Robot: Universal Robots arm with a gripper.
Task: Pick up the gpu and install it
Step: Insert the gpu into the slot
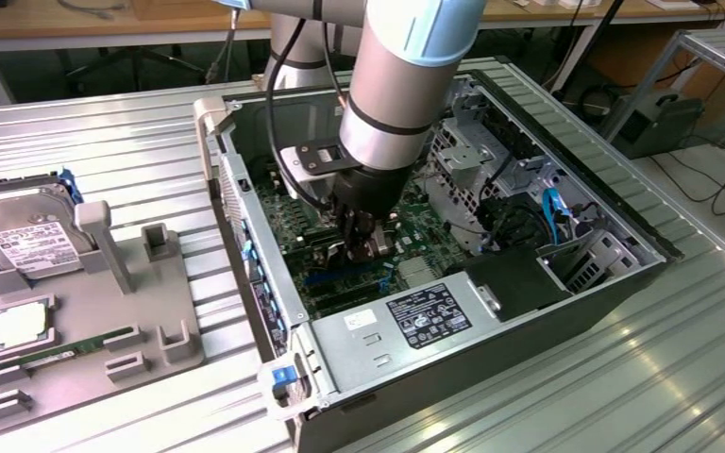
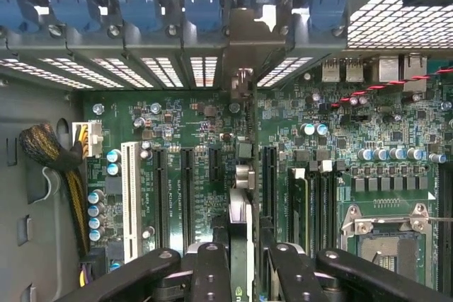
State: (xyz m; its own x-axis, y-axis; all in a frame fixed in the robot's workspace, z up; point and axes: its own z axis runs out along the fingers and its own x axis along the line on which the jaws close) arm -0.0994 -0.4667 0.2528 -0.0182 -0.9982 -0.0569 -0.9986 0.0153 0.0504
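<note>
Claw [image 2: 241, 256] is clamped on the gpu [image 2: 241, 182], held edge-on over the motherboard [image 2: 354, 146] slots inside the case [image 1: 514, 311]. Card looks light, stiff and fragile; gripping the top edge seems safest.

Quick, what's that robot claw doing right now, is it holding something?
Gripper: shut on the gpu, holding it edge-on over the motherboard slots inside the computer case.
</note>
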